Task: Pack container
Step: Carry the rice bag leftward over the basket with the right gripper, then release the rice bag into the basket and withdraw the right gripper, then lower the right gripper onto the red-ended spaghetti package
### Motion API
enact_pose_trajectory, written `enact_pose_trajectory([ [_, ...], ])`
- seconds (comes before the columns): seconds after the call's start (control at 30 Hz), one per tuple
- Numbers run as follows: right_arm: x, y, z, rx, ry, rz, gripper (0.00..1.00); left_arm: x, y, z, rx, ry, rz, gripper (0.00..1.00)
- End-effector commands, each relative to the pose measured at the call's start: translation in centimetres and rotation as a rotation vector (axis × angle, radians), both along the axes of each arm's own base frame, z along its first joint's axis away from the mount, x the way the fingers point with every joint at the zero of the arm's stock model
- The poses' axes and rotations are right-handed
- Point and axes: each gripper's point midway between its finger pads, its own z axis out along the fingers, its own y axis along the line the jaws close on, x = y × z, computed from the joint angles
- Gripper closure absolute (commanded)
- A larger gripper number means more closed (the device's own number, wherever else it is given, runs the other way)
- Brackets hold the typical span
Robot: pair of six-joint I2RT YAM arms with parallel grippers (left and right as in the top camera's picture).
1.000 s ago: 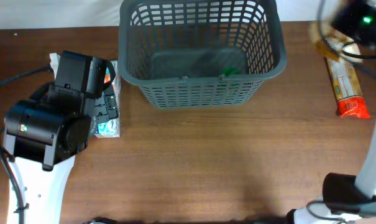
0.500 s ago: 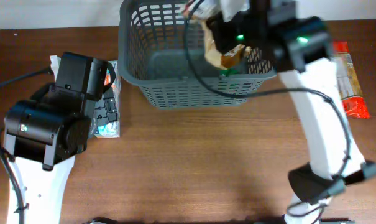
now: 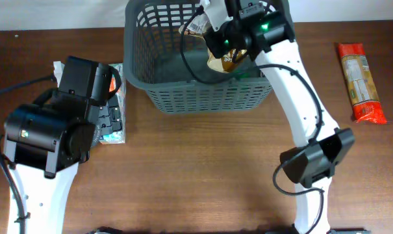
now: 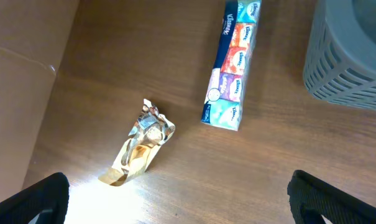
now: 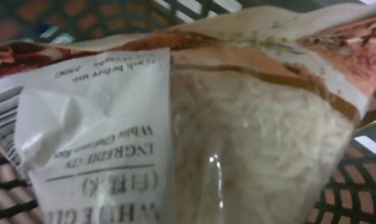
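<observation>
Since half a second ago the right arm has swung further left across the large dark grey plastic lattice-sided basket (image 3: 209,83). Its right pincer (image 3: 227,45) now hangs over the basket's middle, gripping a clear, white-labelled packet of rice (image 3: 217,62) that sits just beneath it inside the rim, its long axis running roughly from the basket's far left to near right. The left pincer (image 4: 184,202), jaws wide and empty, hovers left of the basket above a multicoloured tissue pack (image 4: 231,68). The right pincer's fingers are hidden behind the packet, and I cannot tell whether it touches the basket's floor.
</observation>
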Motion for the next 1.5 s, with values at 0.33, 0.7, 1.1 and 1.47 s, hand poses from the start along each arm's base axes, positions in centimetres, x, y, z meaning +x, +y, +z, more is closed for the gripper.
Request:
enact_pose_trajectory([
  [0.33,2.9,-4.0,-5.0,-0.091,0.068,-0.165,0.9,-0.3,0.1,-0.4,-0.007,0.019,0.014,0.01],
  [0.7,3.3,-9.8,4.4,-0.013,-0.087,-0.386,0.01,-0.3,0.1,-0.4,-0.006,0.022,0.014,0.01],
  [1.1,-4.3,-29.1,16.3,0.012,-0.242,-0.867,0.01,-0.3,0.1,-0.4,-0.007,0.019,0.014,0.01],
  [1.47,-10.3,-42.2,9.9,-0.094,0.045,-1.164,0.01,0.1,0.0,-0.2,-0.012,0.0,0.014,0.01],
])
